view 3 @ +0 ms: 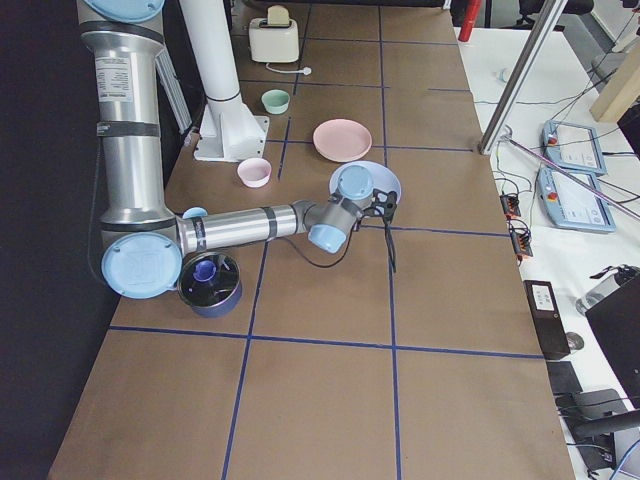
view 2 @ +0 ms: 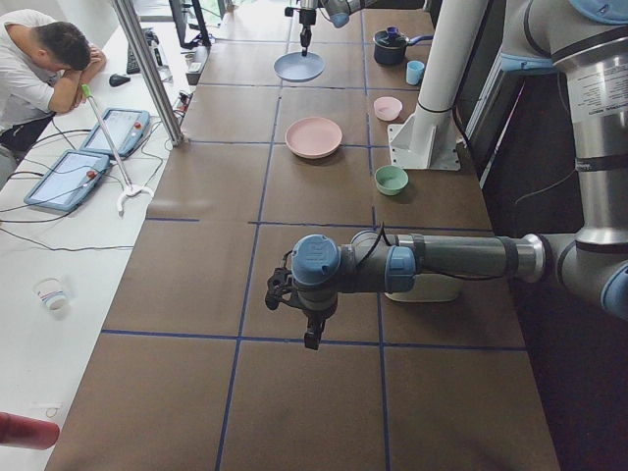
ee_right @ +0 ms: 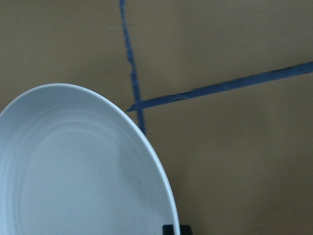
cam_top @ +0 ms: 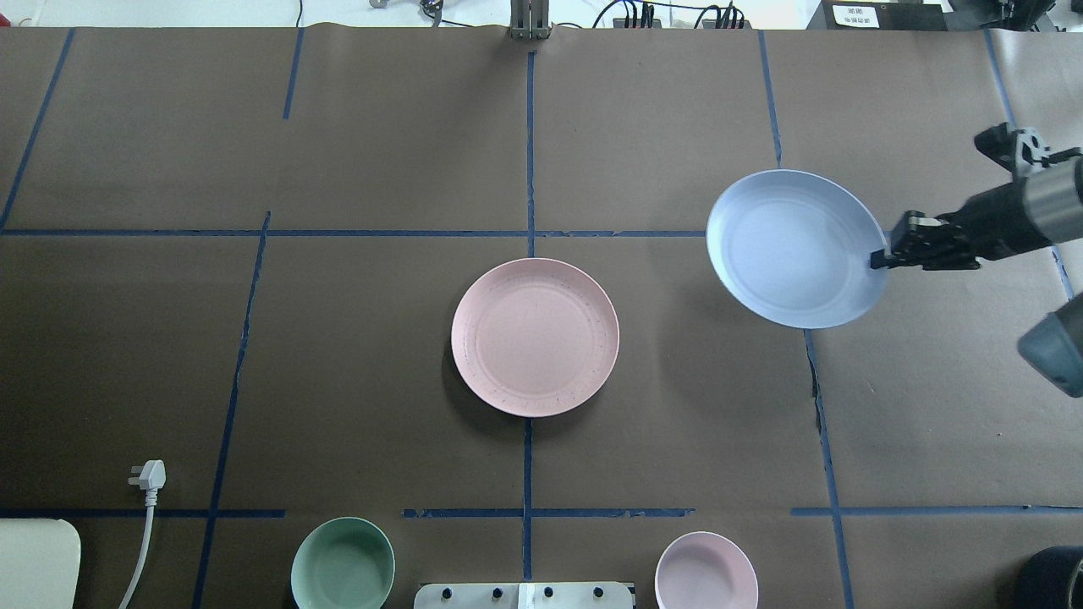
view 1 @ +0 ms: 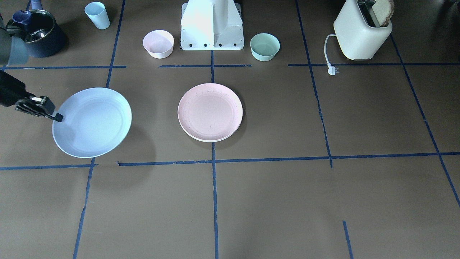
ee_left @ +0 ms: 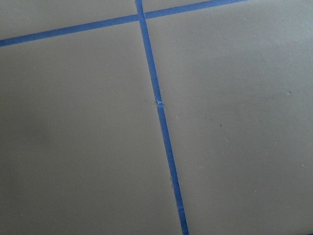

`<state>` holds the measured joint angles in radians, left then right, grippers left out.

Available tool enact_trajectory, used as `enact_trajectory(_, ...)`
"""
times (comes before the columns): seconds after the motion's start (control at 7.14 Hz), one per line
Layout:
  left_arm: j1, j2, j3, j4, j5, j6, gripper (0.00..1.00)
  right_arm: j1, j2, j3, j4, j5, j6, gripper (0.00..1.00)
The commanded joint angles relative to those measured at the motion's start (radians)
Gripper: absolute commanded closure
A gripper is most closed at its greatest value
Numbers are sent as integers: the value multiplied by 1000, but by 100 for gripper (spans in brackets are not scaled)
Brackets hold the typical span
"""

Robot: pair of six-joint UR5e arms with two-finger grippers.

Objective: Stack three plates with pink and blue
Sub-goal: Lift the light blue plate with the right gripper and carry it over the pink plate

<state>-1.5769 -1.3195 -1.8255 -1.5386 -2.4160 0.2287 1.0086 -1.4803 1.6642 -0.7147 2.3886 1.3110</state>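
My right gripper [view 1: 57,117] [cam_top: 880,258] is shut on the rim of the light blue plate [view 1: 93,122] [cam_top: 795,249] and holds it tilted above the table. The wrist view shows the plate [ee_right: 73,171] close up. The pale pink plate [view 1: 210,111] [cam_top: 535,337] lies at the table's centre. A cream-white rim [view 1: 215,140] shows under its near edge, so it rests on the cream-white plate. The blue plate is well apart from this stack. My left gripper [view 2: 312,339] hangs over bare table far from the plates; I cannot tell if it is open or shut.
A small pink bowl [view 1: 158,43] and a mint-green bowl [view 1: 265,46] flank the robot base [view 1: 212,27]. A toaster [view 1: 361,32] with its plug [view 1: 332,70], a dark pot [view 1: 36,34] and a blue cup [view 1: 97,15] stand along the robot's side.
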Motion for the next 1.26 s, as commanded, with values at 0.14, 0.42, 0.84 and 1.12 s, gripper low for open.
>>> enact_trajectory(0.14, 0, -1, 2, 0, 0, -2, 0, -226, 148, 102, -160, -196, 177, 100)
enact_trajectory(0.42, 0, -3, 3, 0, 0, -2, 0, -393, 263, 126, -326, -386, 218, 100)
enact_trajectory(0.84, 0, -6, 8, 0, 0, -2, 0, -498, 317, 108, -353, -494, 258, 100)
enact_trajectory(1.12, 2, -6, 9, 0, 0, -2, 0, -498, 314, 100, -354, -494, 246, 1)
